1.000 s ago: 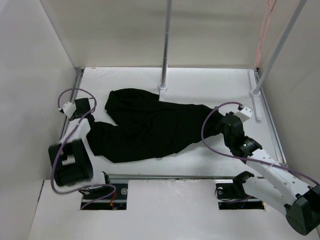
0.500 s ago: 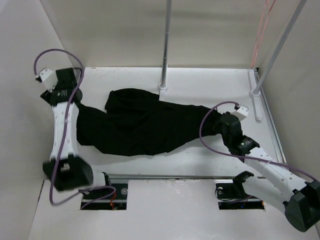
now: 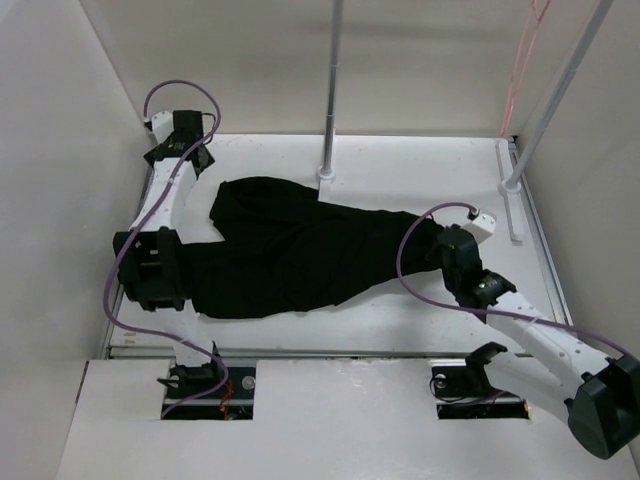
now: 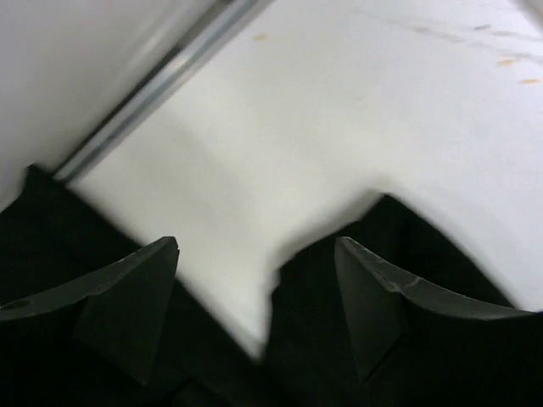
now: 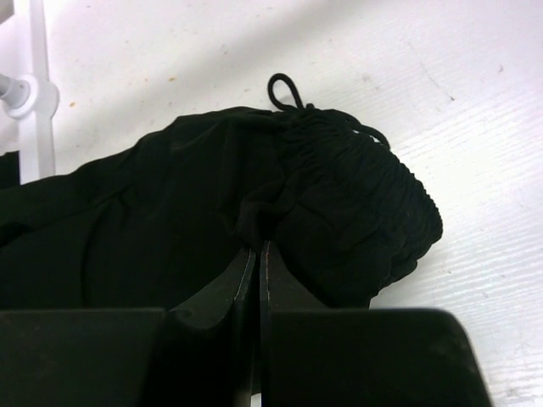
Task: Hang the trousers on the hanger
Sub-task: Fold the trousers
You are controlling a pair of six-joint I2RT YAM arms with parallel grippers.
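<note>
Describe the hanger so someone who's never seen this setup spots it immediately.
Find the white table, then the white pole rising from its far right corner. Just left of that pole runs the hanger: pink-orange rod, far thinner than the pole.

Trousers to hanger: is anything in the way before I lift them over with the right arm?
Nothing visible lies between. The right gripper is shut on the trousers at the waistband, and only bare table separates them from the hanger hanging at the far right. The slanted white pole stands close beside it.
</note>
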